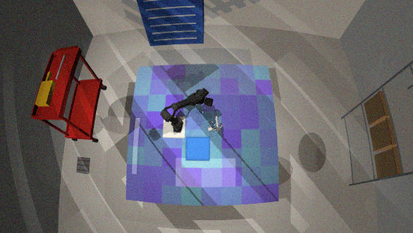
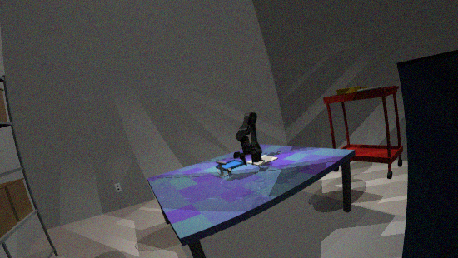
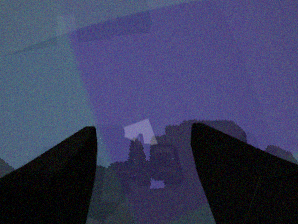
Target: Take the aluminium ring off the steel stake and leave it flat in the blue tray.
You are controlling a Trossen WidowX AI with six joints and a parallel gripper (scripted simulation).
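On the patchwork table (image 1: 150,189) (image 2: 208,205) (image 3: 175,75), the ring, too small to make out but presumably around the stake's (image 1: 217,122) (image 2: 221,165) foot, should handle light, stiff and slippery, best pinched by its tab, and the gripper's (image 1: 209,101) (image 2: 237,155) (image 3: 143,127) 2 fingers stand apart, empty.
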